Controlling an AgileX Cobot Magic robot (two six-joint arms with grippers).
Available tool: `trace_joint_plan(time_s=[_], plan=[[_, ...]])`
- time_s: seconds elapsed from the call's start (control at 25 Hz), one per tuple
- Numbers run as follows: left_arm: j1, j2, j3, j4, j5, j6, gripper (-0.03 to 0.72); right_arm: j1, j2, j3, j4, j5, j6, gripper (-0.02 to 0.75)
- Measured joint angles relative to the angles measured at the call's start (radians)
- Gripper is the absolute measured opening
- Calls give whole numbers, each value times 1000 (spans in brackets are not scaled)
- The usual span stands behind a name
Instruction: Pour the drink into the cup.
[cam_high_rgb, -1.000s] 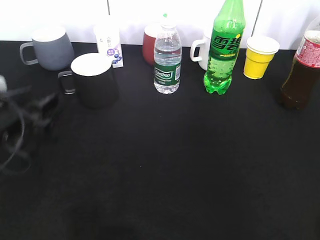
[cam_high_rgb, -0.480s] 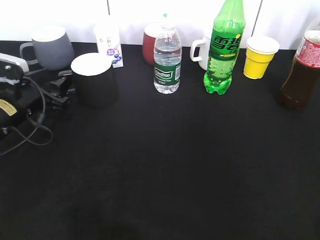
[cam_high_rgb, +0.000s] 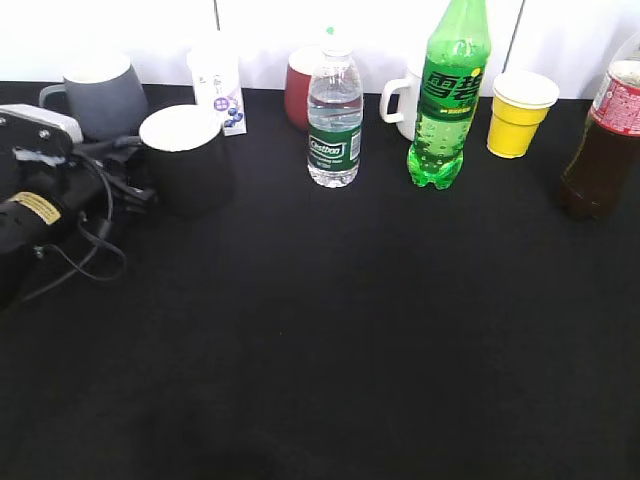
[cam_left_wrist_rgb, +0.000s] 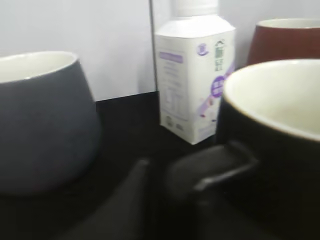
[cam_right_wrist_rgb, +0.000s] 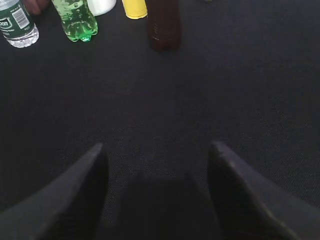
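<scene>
left gripper (cam_left_wrist_rgb: 165, 195) at black cup (cam_high_rgb: 186, 158) handle, grasp unclear | right gripper (cam_right_wrist_rgb: 156, 165) spread wide above desk (cam_right_wrist_rgb: 165, 100) | cola bottle (cam_high_rgb: 603, 145) far right

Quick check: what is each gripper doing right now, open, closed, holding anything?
Left gripper: at the handle of the black mug with white inside; blurred, grip cannot be told.
Right gripper: open, fingers spread over the black table, holding nothing.

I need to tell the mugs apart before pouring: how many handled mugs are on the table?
4: grey mug back left, black mug beside it at the left gripper, red mug behind the water bottle, white mug partly hidden behind the green bottle.
</scene>
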Motion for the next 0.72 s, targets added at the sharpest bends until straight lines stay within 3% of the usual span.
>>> trace_joint_plan(time_s=[0.04, 0.28, 0.36, 0.44, 0.6, 0.72], plan=[[0, 2, -1, -1, -13, -13, 55, 0, 0, 0, 0, 0, 0, 480], [3, 3, -1, 22, -11, -89, 49, 0, 0, -4, 42, -28, 1, 480], [4, -28, 2, 69, 33, -97, 46, 0, 0, -28, 40, -268, -39, 475], [3, -59, 16, 89, 61, -97, 37, 0, 65, -34, 11, -537, -64, 398], [3, -74, 39, 90, 67, -97, 37, 0, 327, -87, 1, -834, -78, 208], [3, -74, 39, 88, 67, -99, 37, 0, 541, -89, -31, -946, -85, 187]])
